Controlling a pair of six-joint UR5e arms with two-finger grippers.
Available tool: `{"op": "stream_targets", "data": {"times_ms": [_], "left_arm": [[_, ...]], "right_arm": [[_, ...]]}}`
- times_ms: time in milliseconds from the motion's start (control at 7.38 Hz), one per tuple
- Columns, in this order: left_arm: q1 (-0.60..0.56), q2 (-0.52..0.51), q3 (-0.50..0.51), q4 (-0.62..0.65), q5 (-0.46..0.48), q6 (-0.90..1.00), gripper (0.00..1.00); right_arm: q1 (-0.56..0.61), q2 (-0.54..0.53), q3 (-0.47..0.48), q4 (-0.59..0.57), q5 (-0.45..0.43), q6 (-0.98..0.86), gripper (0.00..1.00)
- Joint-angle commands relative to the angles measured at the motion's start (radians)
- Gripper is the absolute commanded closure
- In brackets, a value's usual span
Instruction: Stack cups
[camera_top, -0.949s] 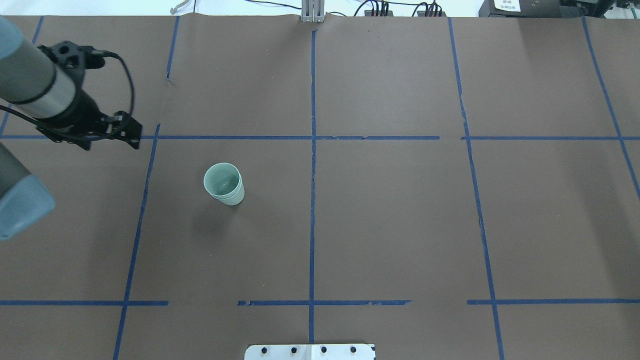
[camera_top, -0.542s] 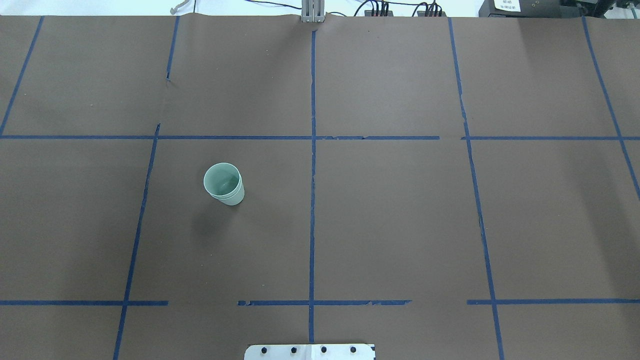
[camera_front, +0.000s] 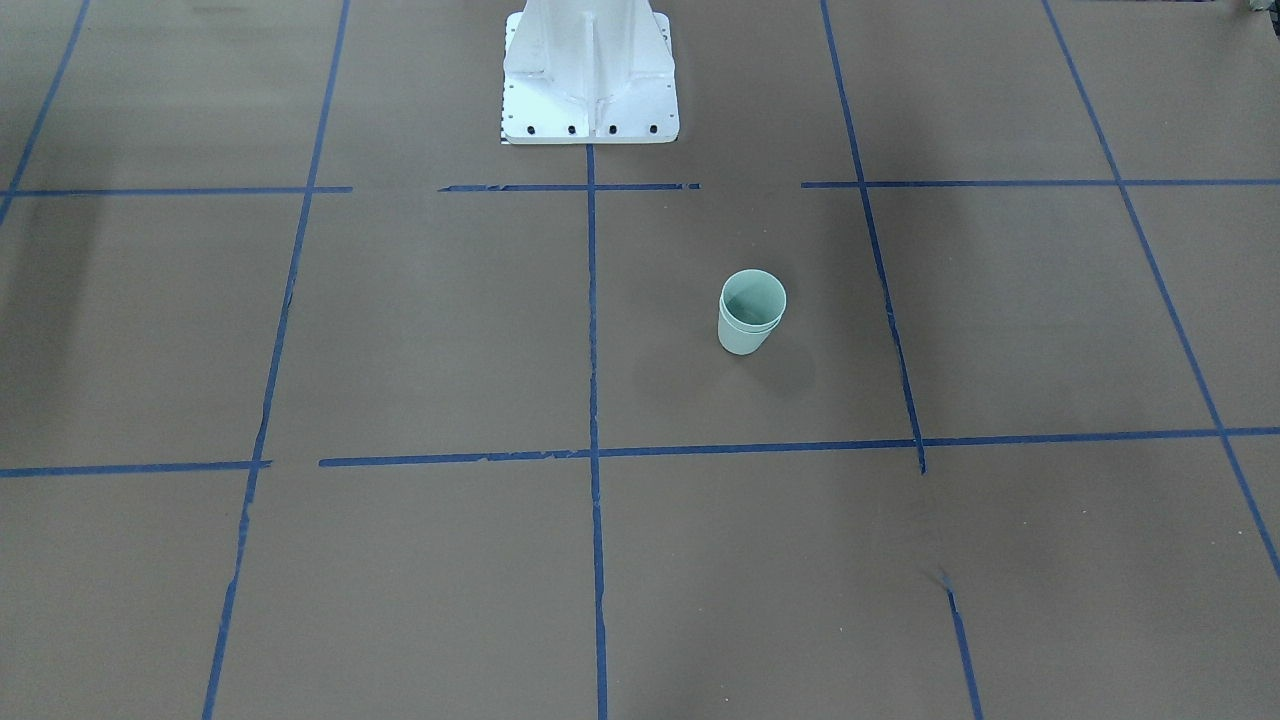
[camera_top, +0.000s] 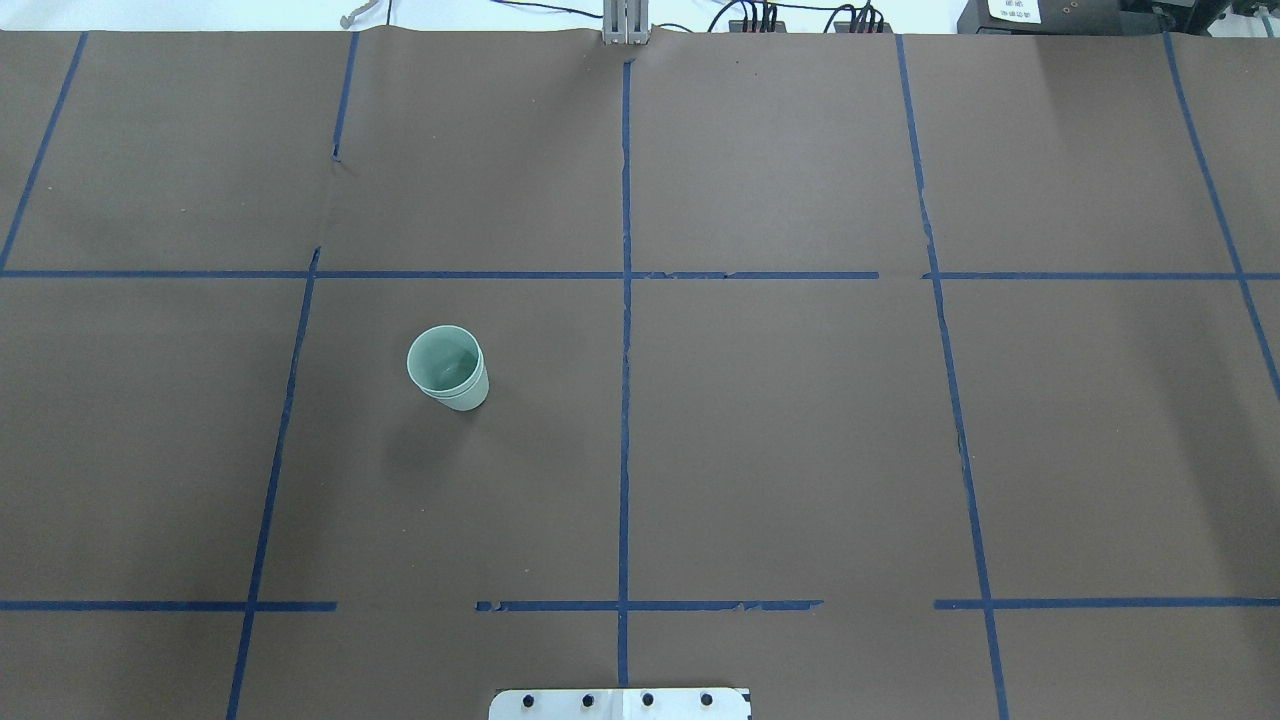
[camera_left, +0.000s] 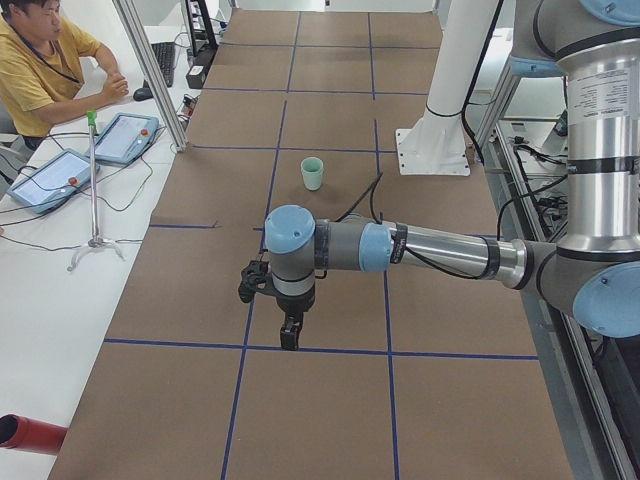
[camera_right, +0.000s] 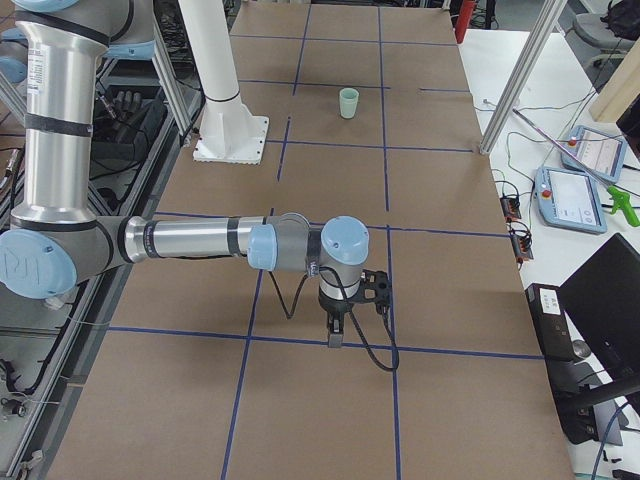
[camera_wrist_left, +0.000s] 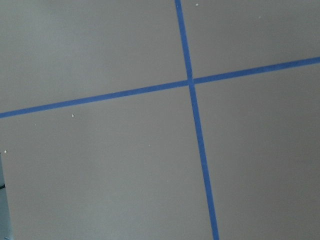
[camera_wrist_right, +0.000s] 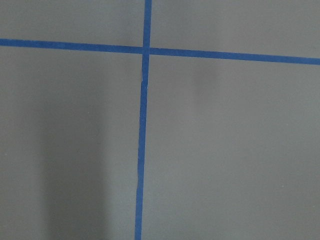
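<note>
I see the cups nested one inside the other, upright on the bench left of centre, so I judge stacking done; left tool and right tool hang well apart from them, opening I cannot tell; next move is likely only parking the arms.

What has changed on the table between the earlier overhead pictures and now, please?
The left arm, seen earlier at the overhead view's left edge, has withdrawn out of that view. Nothing was taken hold of or let go. The cups stayed nested and upright in the same spot.
</note>
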Motion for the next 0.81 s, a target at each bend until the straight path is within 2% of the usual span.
{"op": "stream_targets", "data": {"times_ms": [0,678], "left_arm": [[-0.008,0.011,0.013,0.002,-0.026,0.024,0.00],[-0.008,0.013,0.022,-0.006,-0.027,0.029,0.00]], "right_arm": [[0.001,0.000,0.000,0.000,0.000,0.000,0.00],[0.001,0.000,0.000,0.000,0.000,0.000,0.00]]}}
